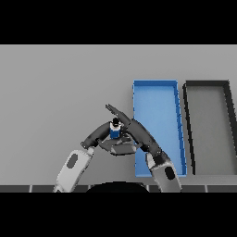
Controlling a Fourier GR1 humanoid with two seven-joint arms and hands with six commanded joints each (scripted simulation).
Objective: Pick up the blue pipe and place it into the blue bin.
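The blue pipe (pixel 114 132) is a short blue piece with a dark and white end, just left of the blue bin (pixel 157 92). My right hand (pixel 137 135) comes in from the lower right and reaches for the pipe, fingers stretched out past it. From the lower left, my left hand (pixel 96 136) reaches in with relaxed fingers that end right beside the pipe's left side. Much of the pipe is hidden by the two hands. The blue bin is a long open tray with nothing visible inside.
A dark grey bin (pixel 208 88) of similar size stands directly right of the blue bin. The grey table (pixel 60 83) stretches to the left and back. My right forearm lies over the blue bin's near edge.
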